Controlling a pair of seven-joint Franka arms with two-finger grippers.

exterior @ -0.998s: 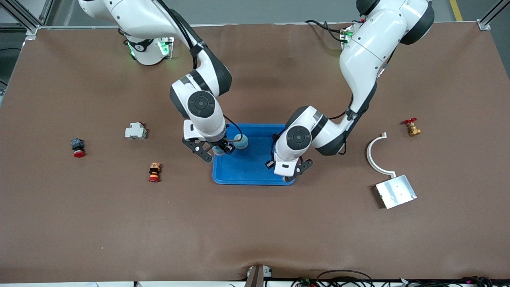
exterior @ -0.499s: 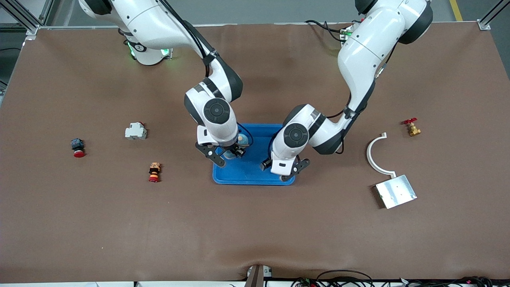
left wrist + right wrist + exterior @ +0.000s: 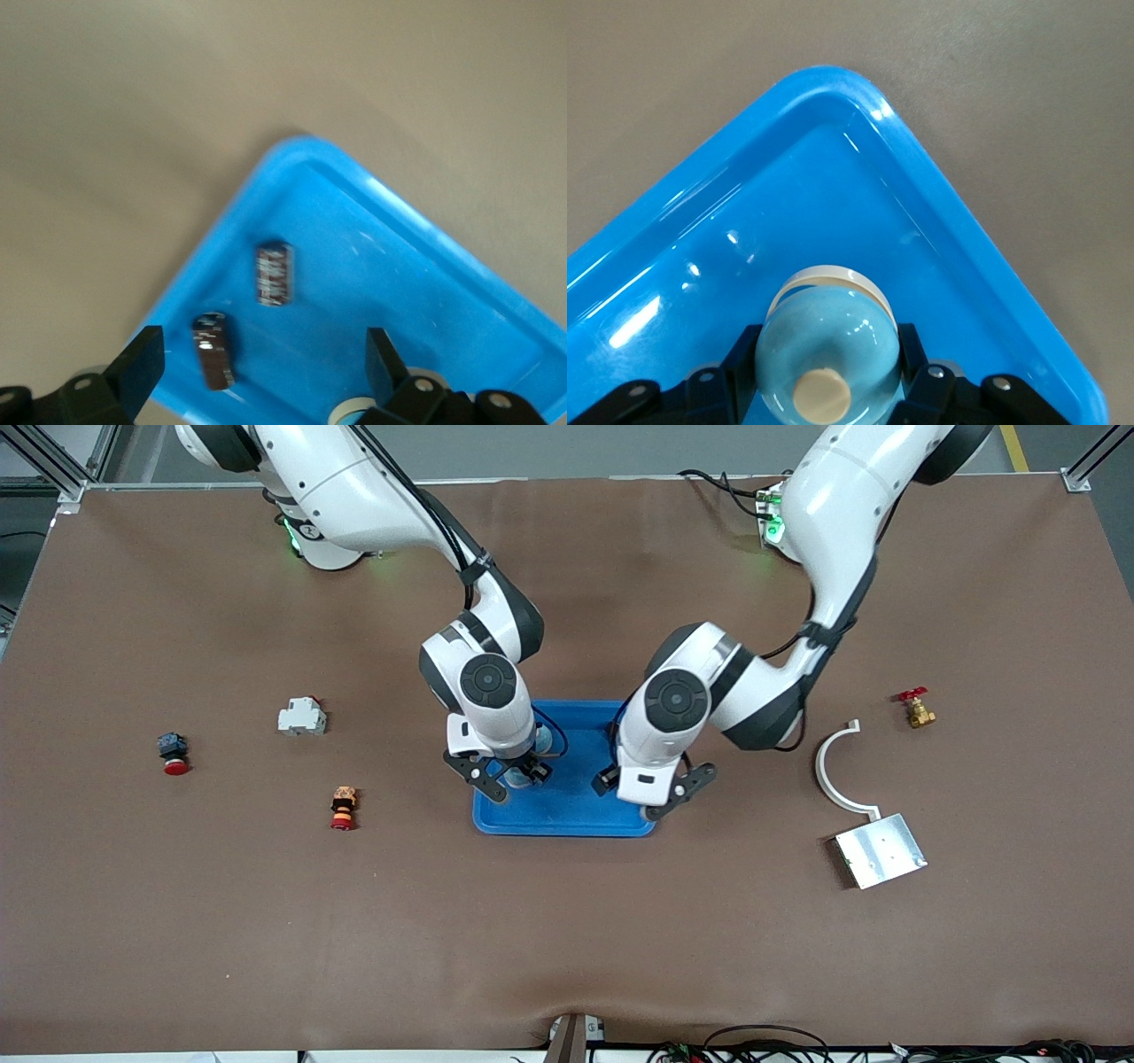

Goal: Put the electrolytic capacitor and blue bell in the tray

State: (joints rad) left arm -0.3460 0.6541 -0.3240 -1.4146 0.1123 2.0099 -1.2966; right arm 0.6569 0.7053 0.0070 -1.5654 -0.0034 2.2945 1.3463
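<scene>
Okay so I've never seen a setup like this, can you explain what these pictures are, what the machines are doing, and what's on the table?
These are two white robot arms bolted along one edge of a brown table. The big picture looks down from a high camera facing them; each of the two close-ups comes from a camera on one arm's wrist.

Both arms reach over the blue tray. The right gripper is shut on the blue bell, a pale-blue dome, over the tray. The left gripper is open above two small dark cylinders lying in the tray, probably capacitors.

Spread around the table lie a silver plate, a white curved bracket, a red-handled brass valve, a grey block and two red push buttons.
</scene>
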